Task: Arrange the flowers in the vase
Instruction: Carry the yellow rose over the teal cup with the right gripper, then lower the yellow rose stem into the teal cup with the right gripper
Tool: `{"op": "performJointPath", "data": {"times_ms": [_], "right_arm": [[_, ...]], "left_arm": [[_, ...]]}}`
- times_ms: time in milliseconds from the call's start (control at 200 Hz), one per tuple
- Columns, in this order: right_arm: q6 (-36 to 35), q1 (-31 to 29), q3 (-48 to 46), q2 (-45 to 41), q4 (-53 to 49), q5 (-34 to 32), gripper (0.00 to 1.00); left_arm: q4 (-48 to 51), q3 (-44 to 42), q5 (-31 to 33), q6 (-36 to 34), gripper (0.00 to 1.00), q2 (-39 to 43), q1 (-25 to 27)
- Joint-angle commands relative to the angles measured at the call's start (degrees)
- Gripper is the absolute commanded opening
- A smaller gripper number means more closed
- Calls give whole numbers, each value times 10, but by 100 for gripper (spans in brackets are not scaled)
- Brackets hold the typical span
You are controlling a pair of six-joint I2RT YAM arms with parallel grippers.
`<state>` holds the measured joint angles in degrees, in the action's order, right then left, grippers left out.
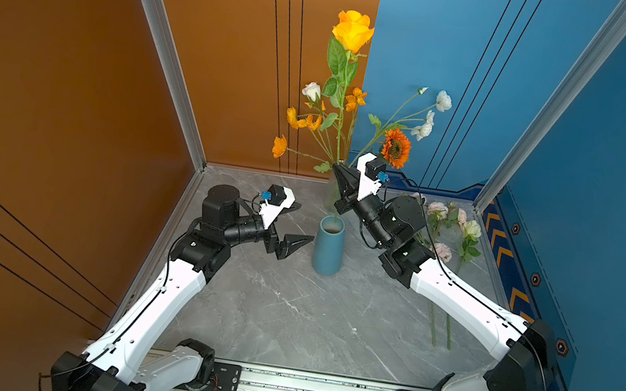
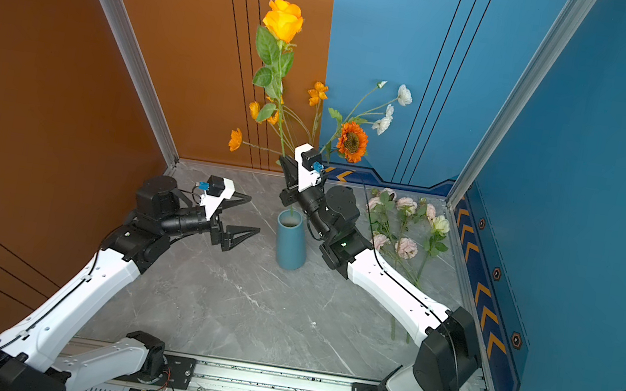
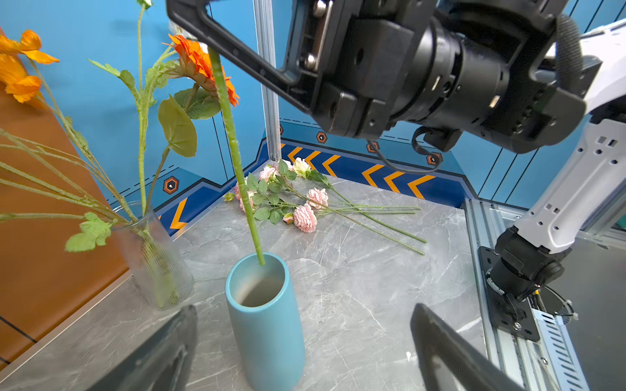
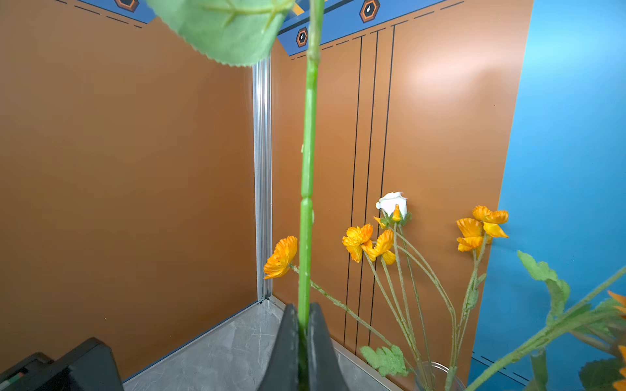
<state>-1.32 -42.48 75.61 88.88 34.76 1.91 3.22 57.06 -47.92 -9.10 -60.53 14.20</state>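
No legible text, brand or nos. found. Only signs: orange chevrons, hex badges on blue wall band, tabletop right edge.

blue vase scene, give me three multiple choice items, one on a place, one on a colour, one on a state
1. The pink flowers lie: A on the table; B in a vase; C in a gripper.
2. The rose held by the right gripper blooms: A pink; B yellow; C white.
3. The left gripper is: A shut on a stem; B shut empty; C open.

Answers: 1 A, they lie flat on it; 2 B, its bloom is yellow in both top views; 3 C, its jaws stand wide apart beside the blue vase.
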Motion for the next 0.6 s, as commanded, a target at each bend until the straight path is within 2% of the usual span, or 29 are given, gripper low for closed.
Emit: {"op": "performJointPath", "data": {"times_ms": [0,596], "right_arm": [[-3,-1,12,15,44,13,0],[-7,9,-138,1,42,69,0]], "left_arm": [[-19,3,-27,15,98,9,-10],[-59,-8,-55,44,98,23,-41]]}}
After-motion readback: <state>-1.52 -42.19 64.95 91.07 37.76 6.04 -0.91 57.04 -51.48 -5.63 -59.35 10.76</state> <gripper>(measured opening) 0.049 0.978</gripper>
